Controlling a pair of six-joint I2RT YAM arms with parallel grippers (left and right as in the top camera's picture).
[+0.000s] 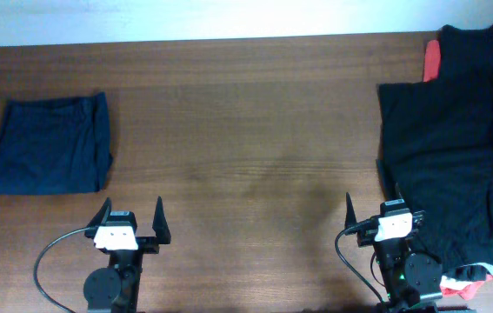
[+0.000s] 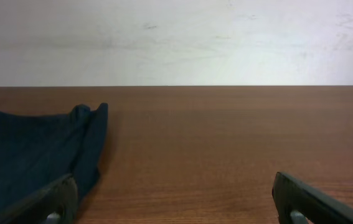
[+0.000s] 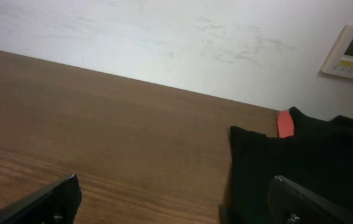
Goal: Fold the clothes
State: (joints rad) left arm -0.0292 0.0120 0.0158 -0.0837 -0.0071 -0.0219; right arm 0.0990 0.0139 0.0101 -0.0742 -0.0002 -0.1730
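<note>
Overhead view: your black clothes (image 1: 455, 130) lie in a loose heap over the table's (image 1: 255, 130) right end. The heap reaches from the far edge almost to the near edge and runs off the right side out of view. A red garment (image 1: 433, 59) peeks out from under the heap at the table's far right corner. More red and pale fabric (image 1: 481, 278) shows at the table's near right corner, too small for you to tell what it is. A folded navy garment (image 1: 50, 146) lies flat at the table's left end, well apart from the heap.

Your left gripper (image 1: 133, 209) sits at the table's near edge, left of the middle, jaws spread wide and holding nothing. The left wrist view shows wood between its fingers (image 2: 58, 199), with the navy garment off toward the table's left end. Your right gripper (image 1: 374, 209) sits at the table's near edge toward the right end, also wide apart and empty. In the right wrist view one finger (image 3: 51, 199) is over the tabletop and the other over the rim of the black clothes. You cannot tell whether that one touches the cloth.
</note>
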